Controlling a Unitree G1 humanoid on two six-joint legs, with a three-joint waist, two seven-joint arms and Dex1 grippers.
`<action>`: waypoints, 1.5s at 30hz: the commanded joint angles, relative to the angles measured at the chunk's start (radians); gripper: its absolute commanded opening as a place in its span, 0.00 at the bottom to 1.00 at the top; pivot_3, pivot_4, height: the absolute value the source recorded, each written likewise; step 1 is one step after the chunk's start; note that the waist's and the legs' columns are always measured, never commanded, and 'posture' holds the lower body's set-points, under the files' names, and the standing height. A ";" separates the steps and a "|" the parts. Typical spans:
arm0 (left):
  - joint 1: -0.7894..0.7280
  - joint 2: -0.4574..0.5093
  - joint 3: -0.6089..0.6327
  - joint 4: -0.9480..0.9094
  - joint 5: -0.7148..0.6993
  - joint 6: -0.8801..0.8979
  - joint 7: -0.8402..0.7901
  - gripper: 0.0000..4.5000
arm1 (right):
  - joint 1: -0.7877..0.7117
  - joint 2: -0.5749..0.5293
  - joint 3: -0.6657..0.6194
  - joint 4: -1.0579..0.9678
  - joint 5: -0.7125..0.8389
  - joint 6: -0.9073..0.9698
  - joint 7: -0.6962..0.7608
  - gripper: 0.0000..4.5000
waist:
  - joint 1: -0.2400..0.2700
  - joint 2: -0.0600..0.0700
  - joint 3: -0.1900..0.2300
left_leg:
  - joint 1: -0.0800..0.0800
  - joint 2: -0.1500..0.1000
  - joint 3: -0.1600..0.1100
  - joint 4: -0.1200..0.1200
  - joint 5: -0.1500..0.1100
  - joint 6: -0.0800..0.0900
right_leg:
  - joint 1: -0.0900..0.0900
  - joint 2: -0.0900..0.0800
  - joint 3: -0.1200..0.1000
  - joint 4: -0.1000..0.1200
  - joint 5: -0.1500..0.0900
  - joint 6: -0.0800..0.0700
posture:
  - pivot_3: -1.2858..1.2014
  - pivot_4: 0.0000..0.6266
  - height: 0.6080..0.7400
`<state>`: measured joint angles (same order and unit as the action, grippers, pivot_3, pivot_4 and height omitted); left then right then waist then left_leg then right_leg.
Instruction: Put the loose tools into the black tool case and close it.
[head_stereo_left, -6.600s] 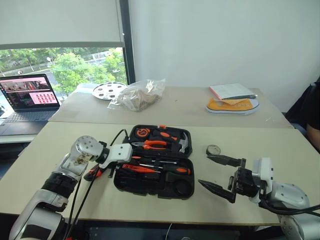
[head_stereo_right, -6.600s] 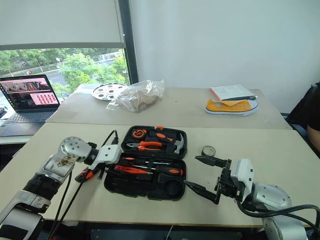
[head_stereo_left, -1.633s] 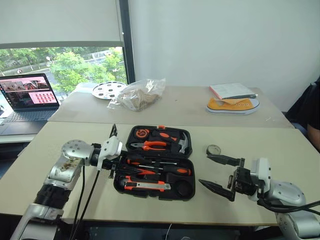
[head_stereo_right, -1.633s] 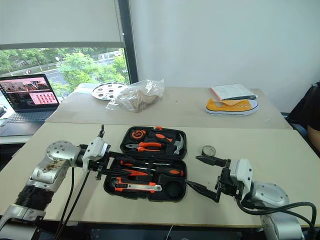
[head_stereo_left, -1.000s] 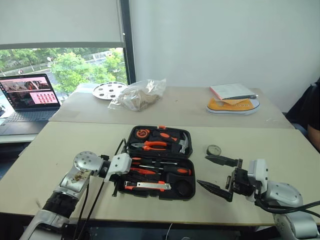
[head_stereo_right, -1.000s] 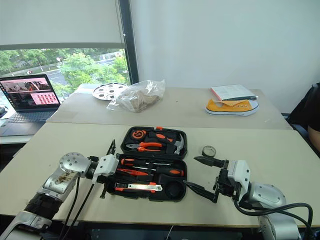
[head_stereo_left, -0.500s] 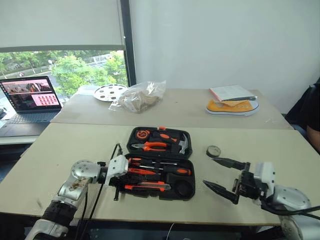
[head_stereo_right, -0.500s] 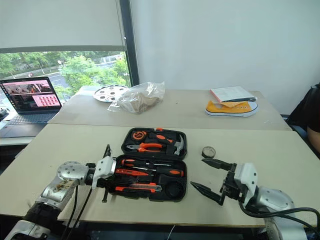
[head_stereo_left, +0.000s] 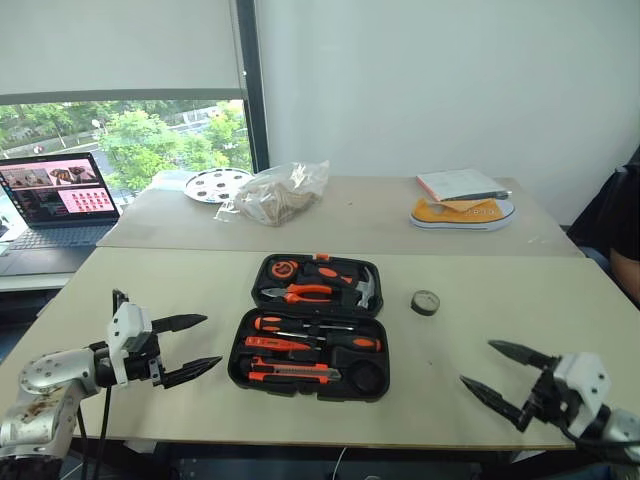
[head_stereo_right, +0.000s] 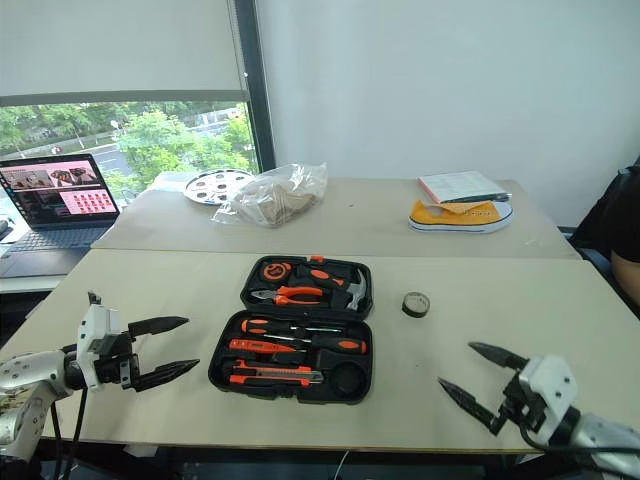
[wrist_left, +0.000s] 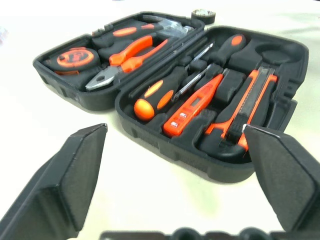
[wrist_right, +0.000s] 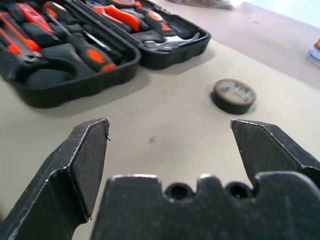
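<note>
An office: plain tables (head_stereo_left: 480, 300), an open laptop (head_stereo_left: 60, 195) by the window (head_stereo_left: 120, 135).

The tool case (head_stereo_left: 309, 340) is made of black matt plastic with a finely textured shell. The screwdriver (wrist_left: 155, 95) handles are seen as smooth orange-and-black plastic, slightly glossy, with thin bright metal shafts. The table (head_stereo_left: 150, 275) is finished in a pale, matt, smooth laminate. At two o'clock from the case, a roll of tape (wrist_right: 234, 95) is shown in dull black. The gripper fingers (wrist_left: 75, 170) are of matt black plastic.
</note>
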<state>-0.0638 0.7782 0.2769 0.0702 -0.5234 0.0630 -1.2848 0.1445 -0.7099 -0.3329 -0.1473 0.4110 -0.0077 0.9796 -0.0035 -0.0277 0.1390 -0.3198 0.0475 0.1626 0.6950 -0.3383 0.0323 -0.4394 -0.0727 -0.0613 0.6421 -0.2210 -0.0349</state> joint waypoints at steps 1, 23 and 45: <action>-0.030 -0.006 -0.004 -0.081 -0.043 0.015 -0.005 1.00 | -0.270 -0.102 0.152 0.102 -0.086 0.144 0.041 1.00 | -0.006 0.000 0.001 | 0.000 0.000 0.000 0.000 0.000 0.000 | 0.000 0.000 0.000 0.000 0.000 -0.001 | 0.52 0.24 1.00; -0.046 -0.032 -0.126 -0.195 -0.020 0.011 -0.023 1.00 | -0.957 -0.020 0.581 0.804 -0.459 0.078 0.234 0.48 | -0.011 0.001 0.002 | -0.017 0.001 0.004 0.002 0.004 -0.006 | -0.018 0.011 -0.005 0.002 0.003 -0.007 | 0.52 0.24 1.00; 0.041 -0.028 -0.103 -0.239 -0.022 0.011 -0.001 1.00 | -0.631 -0.059 0.659 -0.186 -0.099 0.572 0.345 0.01 | -0.001 0.002 0.003 | -0.017 -0.001 0.001 0.004 0.003 -0.006 | -0.018 0.007 -0.007 0.004 0.003 -0.007 | 0.52 0.24 1.00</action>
<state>-0.0257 0.7397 0.1524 -0.1360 -0.5337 0.0853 -1.2853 -0.4827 -0.7429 0.3279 -0.3050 0.3448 0.5707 1.3425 -0.0050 -0.0253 0.1418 -0.3369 0.0466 0.1642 0.6989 -0.3354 0.0261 -0.4577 -0.0655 -0.0685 0.6458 -0.2182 -0.0421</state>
